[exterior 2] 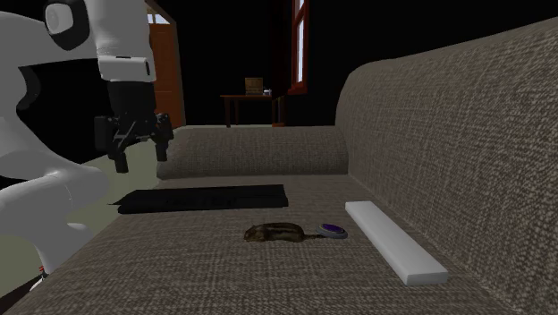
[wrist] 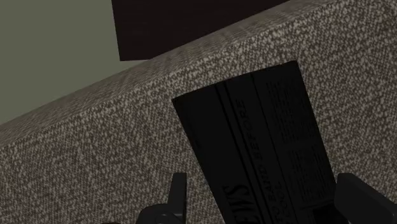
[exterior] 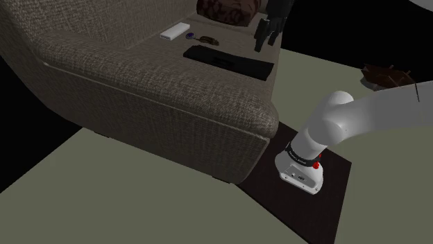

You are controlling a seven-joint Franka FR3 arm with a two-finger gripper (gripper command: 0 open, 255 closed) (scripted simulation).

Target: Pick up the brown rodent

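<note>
The brown rodent is a small dark-brown animal lying on the sofa seat, between a flat black magazine-like sheet and a white bar. In the shoulder view the rodent lies far up the seat. My gripper hangs open in the air above the seat's outer edge, over the far end of the black sheet and well away from the rodent. In the wrist view the gripper has its fingers wide apart over the black sheet, holding nothing.
A small purple disc touches the rodent's tail end. A brown patterned cushion sits at the seat's far end. The sofa back rises beside the white bar. A side table stands far behind.
</note>
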